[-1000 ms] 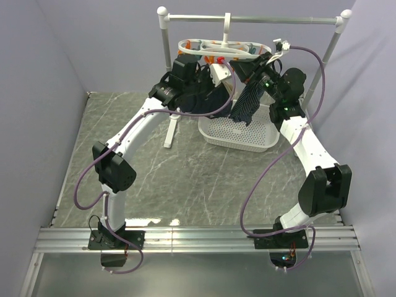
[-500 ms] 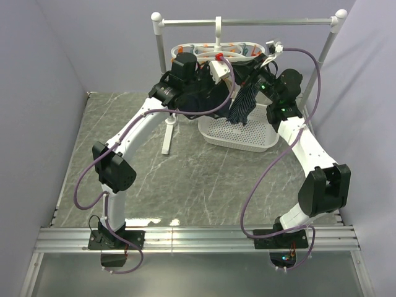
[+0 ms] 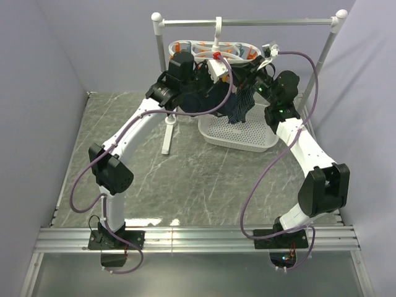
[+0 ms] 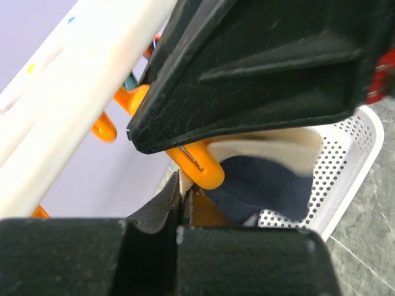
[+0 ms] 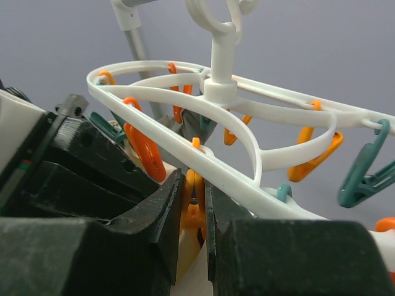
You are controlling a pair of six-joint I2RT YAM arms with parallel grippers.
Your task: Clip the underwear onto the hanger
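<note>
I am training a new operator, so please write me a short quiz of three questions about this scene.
1. True or false: the hanger hangs by its hook from the rail.
2. The right jaws are closed on a clothespin of which colour? A teal, B orange, C white.
3. Which jaws hold the underwear?
Key: 1 true; 2 B; 3 left jaws.

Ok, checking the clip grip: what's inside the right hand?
An orange clothespin, pinched under the hanger loop by the right hand. Its lower end sticks out below the fingers.
</note>
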